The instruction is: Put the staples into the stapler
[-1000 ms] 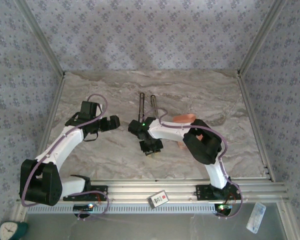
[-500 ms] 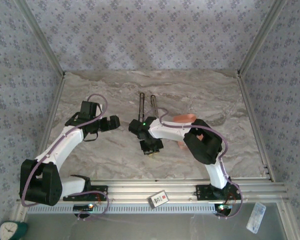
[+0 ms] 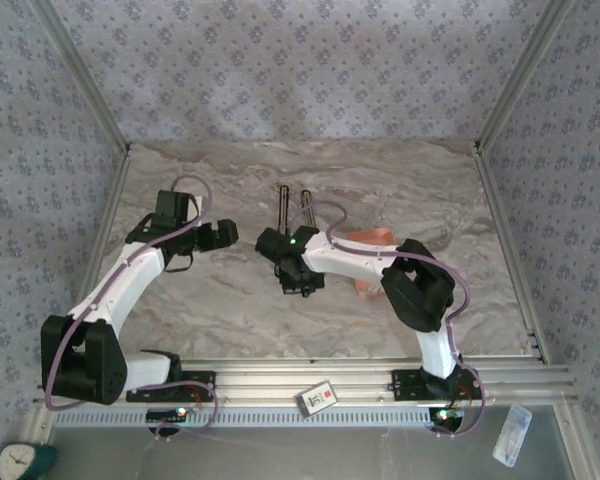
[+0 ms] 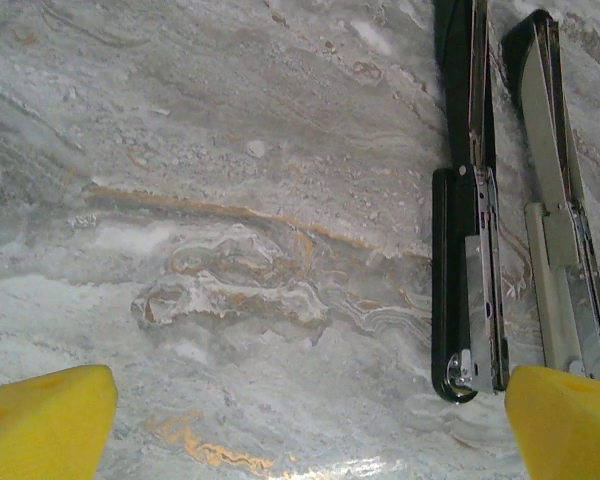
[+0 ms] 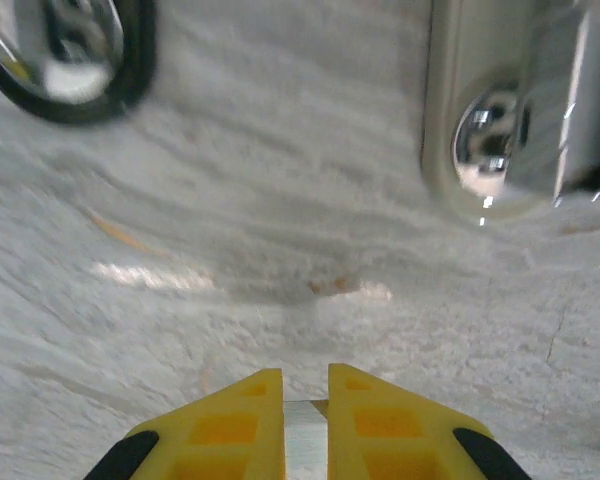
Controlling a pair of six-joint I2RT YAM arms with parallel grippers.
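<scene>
Opened stapler [image 4: 468, 300] lies lengthwise near-to-far; left jaws apart, right jaws clamped on staples [image 5: 305, 416].

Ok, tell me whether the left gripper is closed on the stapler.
No, the yellow fingers of the left gripper stand wide apart over the table, gripping nothing.

No readable text; card [image 3: 317, 397] on front rail [image 3: 270, 377] carries print too small to read.

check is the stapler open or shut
Open: the stapler lies unfolded flat, its two halves end to end.
</scene>
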